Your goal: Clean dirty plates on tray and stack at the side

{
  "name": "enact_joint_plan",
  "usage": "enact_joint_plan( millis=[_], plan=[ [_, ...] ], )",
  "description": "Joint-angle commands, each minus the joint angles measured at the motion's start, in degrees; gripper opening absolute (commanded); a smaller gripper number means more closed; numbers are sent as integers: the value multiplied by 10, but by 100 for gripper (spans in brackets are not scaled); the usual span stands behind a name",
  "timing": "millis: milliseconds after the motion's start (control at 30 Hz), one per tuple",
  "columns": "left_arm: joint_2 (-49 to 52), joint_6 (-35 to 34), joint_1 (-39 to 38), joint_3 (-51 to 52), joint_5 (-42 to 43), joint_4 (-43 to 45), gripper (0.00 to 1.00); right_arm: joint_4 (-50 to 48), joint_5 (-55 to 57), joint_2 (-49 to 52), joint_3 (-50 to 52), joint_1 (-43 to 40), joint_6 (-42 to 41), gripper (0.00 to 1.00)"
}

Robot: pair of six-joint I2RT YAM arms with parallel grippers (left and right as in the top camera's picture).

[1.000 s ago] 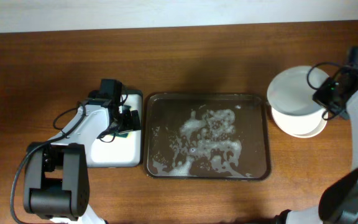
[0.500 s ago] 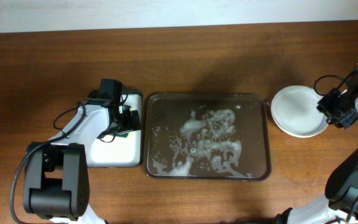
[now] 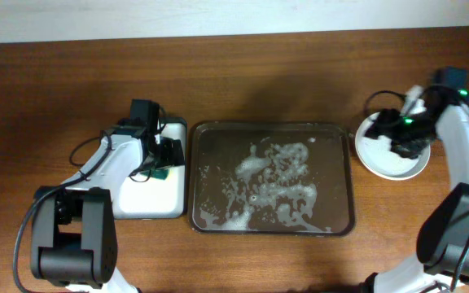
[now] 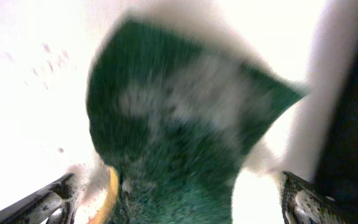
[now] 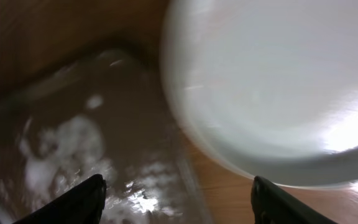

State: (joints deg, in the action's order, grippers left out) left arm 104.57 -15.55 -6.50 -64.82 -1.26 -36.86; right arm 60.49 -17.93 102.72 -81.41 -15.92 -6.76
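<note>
While left gripper [image 4: 179, 198] gapes over one sponge [image 4: 179, 112] (right gripper [image 5: 176, 196] likewise, empty); plates [image 5: 266, 81] piled beside one tray [image 3: 271, 124]

**Just a wooden table and a pale strip behind it**

So the overhead view is mostly showing one big wooden table [image 3: 259, 73]. It's a warm reddish brown, and the grain is running straight across from 9 o'clock to 3 o'clock. The wood is reaching the frame edges at 3, 6 and 9.

Along the 12 o'clock edge a pale, whitish strip [image 3: 218, 16] is sitting just past the table's far edge. Can't tell if that's wall or floor, honestly.

Lighting is looking soft and even, with a slightly darker patch lying on the wood just right of 12 o'clock. In the right wrist view the wood is coming across lighter and more orange, and it's blurring a lot.
</note>
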Motion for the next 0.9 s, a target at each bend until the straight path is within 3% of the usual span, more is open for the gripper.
enact_joint_plan(
  millis=[0,267,400,600,733,867],
  plan=[
    [-31,11,3,-54,4,-20,99,9,9,0,2,68,49,81],
    [-81,-11,3,-70,5,-188,100,59,83,-36,1,156,41,82],
    [-114,-11,2,-62,4,-208,100,75,83,-78,4,156,29,82],
    [-223,-15,-17,-5,-5,-183,99,24,98,-205,64,168,29,83],
    [-343,-15,-45,80,-17,-117,100,-47,129,-326,155,206,29,97],
    [-479,-27,-65,162,-15,-64,99,-85,139,-453,230,236,29,99]
  ],
)
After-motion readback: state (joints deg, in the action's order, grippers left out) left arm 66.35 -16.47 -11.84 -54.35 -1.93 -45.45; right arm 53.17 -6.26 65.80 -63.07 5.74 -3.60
